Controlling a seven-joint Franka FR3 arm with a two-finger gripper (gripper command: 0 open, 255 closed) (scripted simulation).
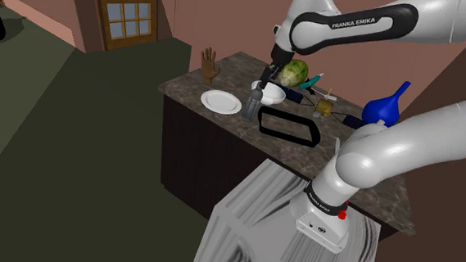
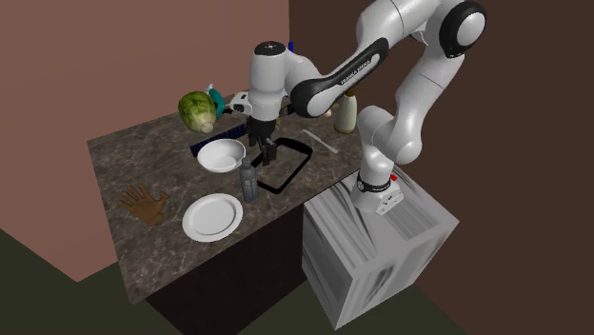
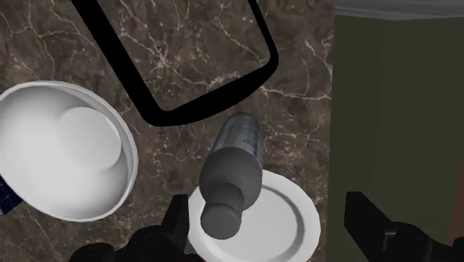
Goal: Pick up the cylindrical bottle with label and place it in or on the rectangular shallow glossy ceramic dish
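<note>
Nothing's really done yet. On the marble counter [image 1: 384, 191] the black-rimmed dish [image 3: 131, 89] sits empty. The bottle [image 3: 234, 160] stands upright just beside it, between the white bowl [image 3: 67, 149] and the plate [image 3: 290, 223]. The gripper [image 3: 271, 212] hovers over the cap with its fingers spread wide, touching nothing. Grab, lift and drop-off are all left to do.

The bottle [image 1: 252, 102] is a grey cylinder with a pale label and a dark cap, standing upright on the counter [image 1: 238, 75]. The dish [image 1: 286, 136], a black rounded-corner rectangle, lies flat just beside it, at its 4 o'clock in the shoulder view.
</note>
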